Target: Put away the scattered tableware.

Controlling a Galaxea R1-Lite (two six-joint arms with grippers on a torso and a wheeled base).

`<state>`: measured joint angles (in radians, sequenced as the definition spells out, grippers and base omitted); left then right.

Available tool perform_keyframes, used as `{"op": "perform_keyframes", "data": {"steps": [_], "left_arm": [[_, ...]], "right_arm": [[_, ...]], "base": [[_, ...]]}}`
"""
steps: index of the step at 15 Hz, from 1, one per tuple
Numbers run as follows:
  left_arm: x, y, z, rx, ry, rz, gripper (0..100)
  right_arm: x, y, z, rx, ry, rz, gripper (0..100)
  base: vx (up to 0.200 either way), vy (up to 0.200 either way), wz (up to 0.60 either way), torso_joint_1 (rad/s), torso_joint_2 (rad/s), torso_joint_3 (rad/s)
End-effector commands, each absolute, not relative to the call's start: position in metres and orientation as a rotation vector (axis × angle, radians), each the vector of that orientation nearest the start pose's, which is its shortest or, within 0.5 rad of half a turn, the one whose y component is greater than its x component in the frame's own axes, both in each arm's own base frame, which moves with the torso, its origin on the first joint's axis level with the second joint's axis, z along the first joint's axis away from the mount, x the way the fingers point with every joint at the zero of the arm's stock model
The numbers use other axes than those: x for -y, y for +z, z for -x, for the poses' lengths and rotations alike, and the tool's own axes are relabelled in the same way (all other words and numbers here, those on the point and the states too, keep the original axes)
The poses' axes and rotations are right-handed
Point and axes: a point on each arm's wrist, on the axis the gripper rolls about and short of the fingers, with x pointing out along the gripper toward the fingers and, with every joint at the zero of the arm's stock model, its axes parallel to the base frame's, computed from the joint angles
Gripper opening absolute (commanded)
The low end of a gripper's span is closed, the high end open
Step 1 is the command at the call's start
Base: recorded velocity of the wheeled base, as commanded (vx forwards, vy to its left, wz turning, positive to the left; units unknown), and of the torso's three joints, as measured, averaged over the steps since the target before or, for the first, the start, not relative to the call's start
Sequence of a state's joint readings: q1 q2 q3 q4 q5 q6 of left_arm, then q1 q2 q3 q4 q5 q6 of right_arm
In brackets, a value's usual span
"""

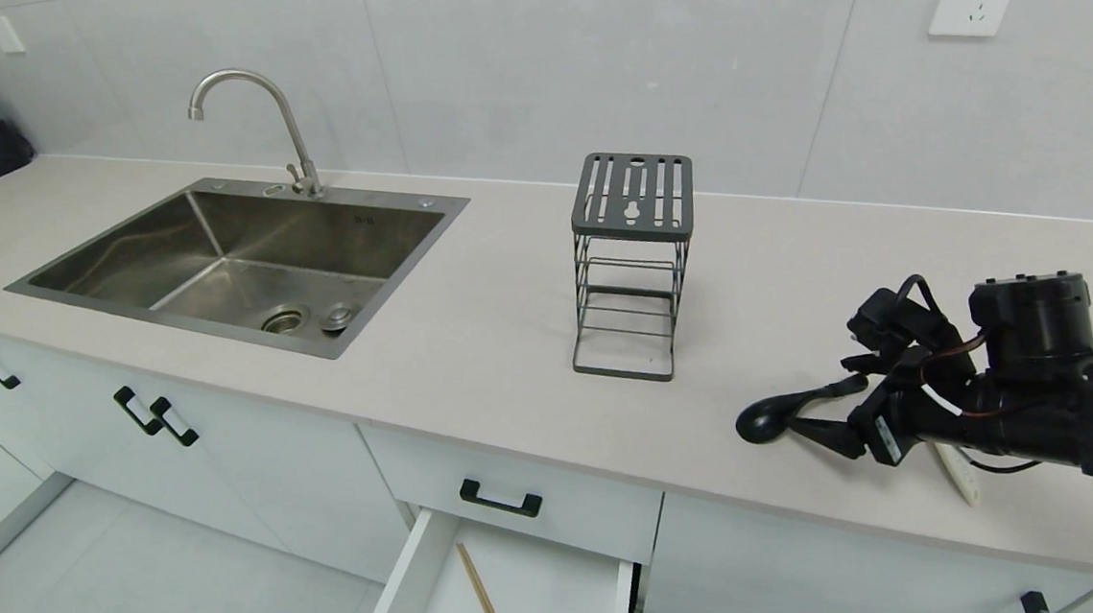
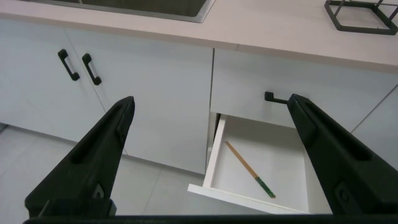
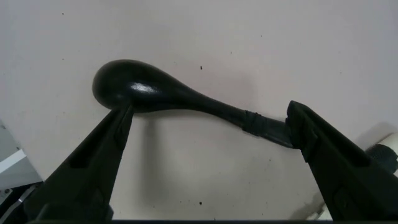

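Observation:
A black spoon [image 1: 764, 419] lies on the beige counter [image 1: 510, 328] near its front right edge, bowl pointing left. My right gripper [image 1: 828, 407] is open right over it, and the spoon [image 3: 155, 93] spans the gap between its two fingers, bowl by one fingertip and handle reaching the other. A white-handled utensil [image 1: 959, 475] lies on the counter just under the right arm. My left gripper [image 2: 211, 102] hangs open and holds nothing, in front of the cabinets. Below it is an open white drawer [image 2: 214, 155] holding a single chopstick [image 2: 249, 169].
A dark wire rack [image 1: 635, 262] stands mid-counter behind the spoon. A steel sink [image 1: 216, 262] with a faucet [image 1: 254, 106] is at the left. The open drawer [image 1: 403, 595] juts out below the counter front, chopstick [image 1: 483, 599] inside. Cabinet doors with black handles [image 1: 155, 416] are left of it.

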<state>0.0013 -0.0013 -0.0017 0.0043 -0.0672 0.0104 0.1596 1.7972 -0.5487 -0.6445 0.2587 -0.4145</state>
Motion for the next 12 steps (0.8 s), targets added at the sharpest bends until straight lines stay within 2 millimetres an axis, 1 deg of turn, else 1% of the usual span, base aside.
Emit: {"op": "perform_keyframes", "data": {"steps": [1, 7, 9, 12], "left_arm": [[0.002, 0.075, 0.023, -0.003, -0.068, -0.011, 100], [0.002, 0.075, 0.023, -0.003, -0.064, -0.011, 100], [0.002, 0.075, 0.023, -0.003, -0.066, -0.011, 100], [0.002, 0.075, 0.023, -0.003, -0.066, -0.011, 100]], "right_arm": [[-0.05, 0.089, -0.275, -0.526, 0.529, 0.374, 100], [-0.05, 0.082, -0.281, -0.537, 0.563, 0.359, 100], [-0.052, 0.081, -0.291, -0.532, 0.566, 0.357, 100], [-0.053, 0.076, -0.297, -0.542, 0.571, 0.355, 100]], "base": [[0.0, 0.0, 0.0, 0.0, 0.0, 0.0], [0.0, 0.0, 0.0, 0.0, 0.0, 0.0], [0.0, 0.0, 0.0, 0.0, 0.0, 0.0], [0.0, 0.0, 0.0, 0.0, 0.0, 0.0]]}}
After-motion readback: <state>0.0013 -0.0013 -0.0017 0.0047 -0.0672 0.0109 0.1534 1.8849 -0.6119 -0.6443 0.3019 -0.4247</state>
